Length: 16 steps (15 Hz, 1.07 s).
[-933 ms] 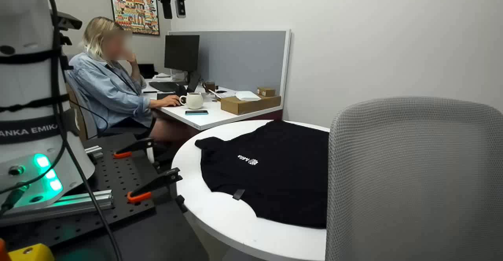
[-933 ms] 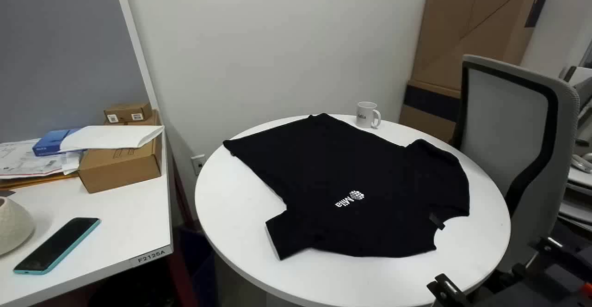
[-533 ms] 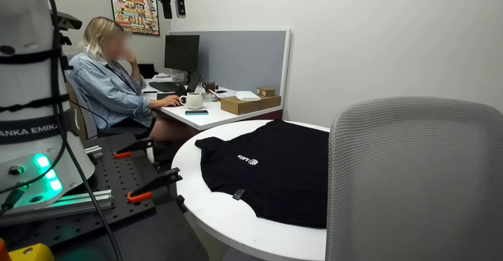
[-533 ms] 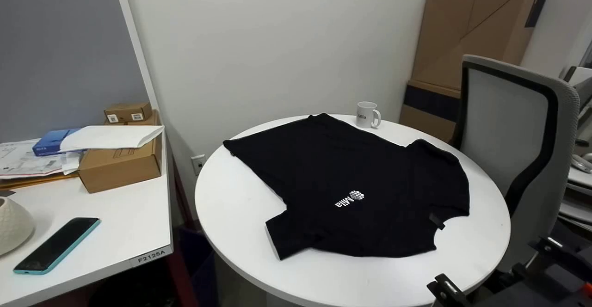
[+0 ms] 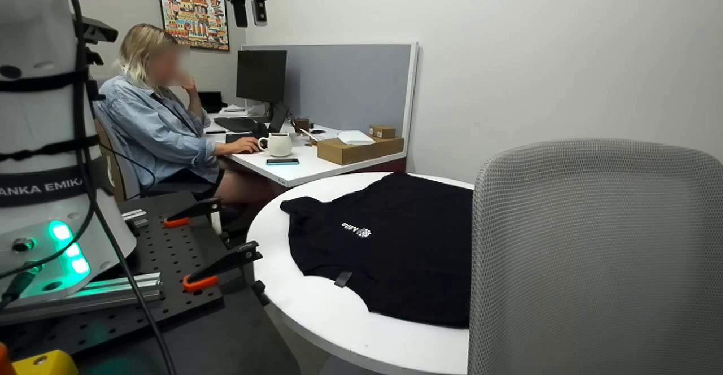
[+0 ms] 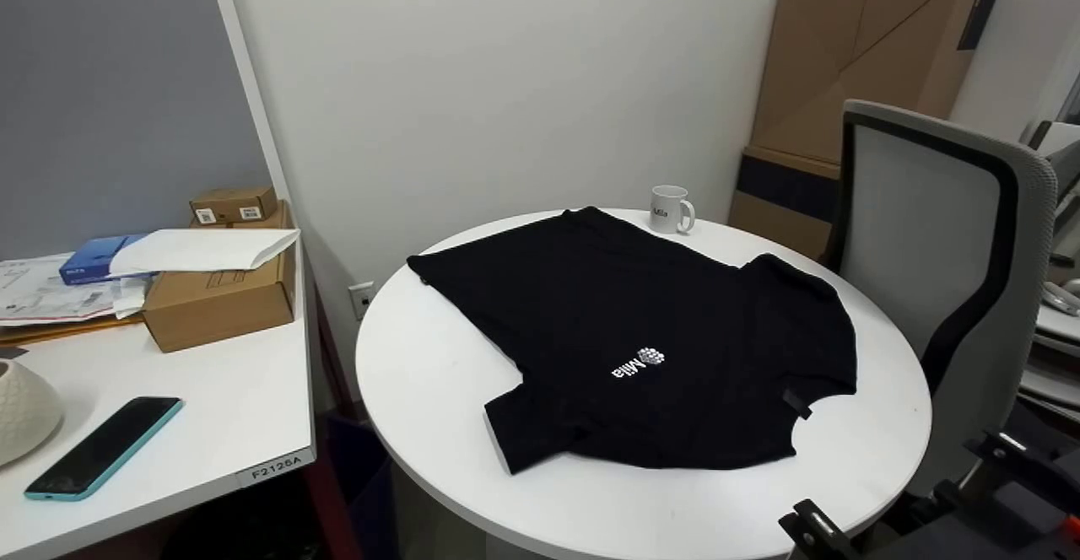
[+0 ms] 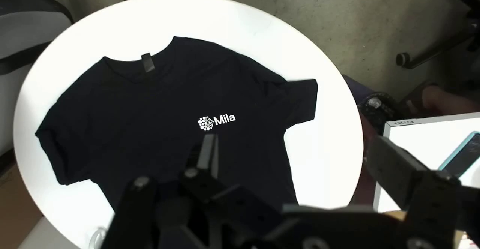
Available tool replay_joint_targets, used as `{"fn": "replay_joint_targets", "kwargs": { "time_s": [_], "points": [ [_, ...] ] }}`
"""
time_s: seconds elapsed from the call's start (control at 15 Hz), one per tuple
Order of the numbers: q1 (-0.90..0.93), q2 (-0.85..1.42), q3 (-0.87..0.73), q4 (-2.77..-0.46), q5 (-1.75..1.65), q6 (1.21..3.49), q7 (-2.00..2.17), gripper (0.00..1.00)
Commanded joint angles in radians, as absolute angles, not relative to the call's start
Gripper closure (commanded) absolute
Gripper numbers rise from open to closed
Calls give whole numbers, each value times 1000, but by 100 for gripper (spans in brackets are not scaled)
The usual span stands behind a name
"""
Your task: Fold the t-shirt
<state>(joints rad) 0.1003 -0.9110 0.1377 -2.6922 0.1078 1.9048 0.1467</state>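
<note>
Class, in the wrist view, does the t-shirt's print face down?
No, the white Mila print faces up on the t-shirt.

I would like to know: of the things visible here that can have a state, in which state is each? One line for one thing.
T-shirt: spread on the round table, unfolded, chest print facing up
Jaws: open, holding nothing
White mug: upright, near the table's edge
Desk mug: upright
Phone: lying flat, screen looks dark
Base lights: lit
Monitor: screen looks dark
</note>
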Motion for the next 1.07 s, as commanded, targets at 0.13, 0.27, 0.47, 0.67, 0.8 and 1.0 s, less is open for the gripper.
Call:
{"fn": "replay_joint_targets", "kwargs": {
  "time_s": [0.13, 0.27, 0.47, 0.67, 0.8, 1.0],
  "points": [
    [97, -894, 138, -2690, 113, 1945, 143, 0],
    [98, -857, 143, -2672, 87, 1980, 116, 0],
    [103, -761, 141, -2642, 58, 2074, 64, 0],
    [95, -619, 149, -2595, 14, 2190, 36, 0],
    [101, -513, 151, -2554, -17, 2257, 5, 0],
    [113, -348, 155, -2476, -68, 2305, -62, 0]
  ]
}}
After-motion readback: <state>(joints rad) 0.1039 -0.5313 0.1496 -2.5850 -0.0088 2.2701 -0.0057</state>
